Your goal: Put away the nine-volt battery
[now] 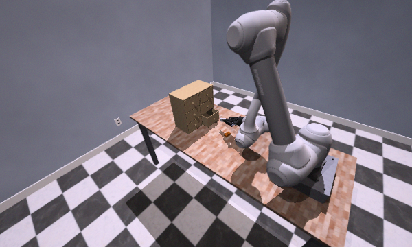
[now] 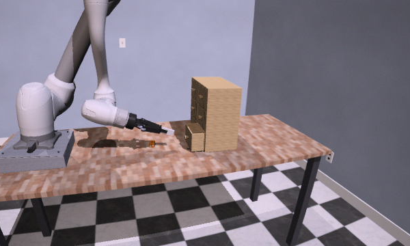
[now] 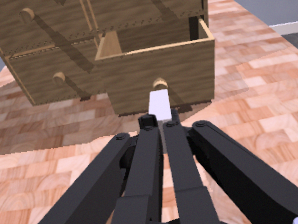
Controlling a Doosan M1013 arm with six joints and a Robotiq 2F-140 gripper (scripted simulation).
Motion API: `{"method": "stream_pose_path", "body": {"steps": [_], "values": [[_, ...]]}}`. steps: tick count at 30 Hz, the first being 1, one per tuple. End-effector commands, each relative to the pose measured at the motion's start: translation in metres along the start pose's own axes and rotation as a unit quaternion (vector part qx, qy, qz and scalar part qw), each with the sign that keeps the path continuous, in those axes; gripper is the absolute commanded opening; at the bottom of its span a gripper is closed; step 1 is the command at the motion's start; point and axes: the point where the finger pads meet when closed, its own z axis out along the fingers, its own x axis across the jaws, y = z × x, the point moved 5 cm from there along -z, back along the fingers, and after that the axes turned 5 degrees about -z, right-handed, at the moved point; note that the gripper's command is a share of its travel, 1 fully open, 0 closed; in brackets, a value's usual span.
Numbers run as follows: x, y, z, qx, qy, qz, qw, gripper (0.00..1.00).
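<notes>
Wrist view: fingers closed, gripping nothing, just short of open drawer (image 3: 162, 72) front edge.

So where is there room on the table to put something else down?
There is bare room right of the chest toward the table end, and along the front edge. It is crowded between the open drawer, the shut gripper and the battery.
</notes>
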Motion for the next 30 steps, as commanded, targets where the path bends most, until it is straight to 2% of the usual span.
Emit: {"method": "stream_pose_path", "body": {"steps": [1, 7, 30], "values": [[-0.001, 0.011, 0.016, 0.001, 0.0, 0.0, 1.0, 0.0], [-0.002, 0.019, 0.027, 0.001, 0.0, 0.0, 1.0, 0.0], [-0.002, 0.019, 0.028, 0.001, 0.0, 0.0, 1.0, 0.0]]}}
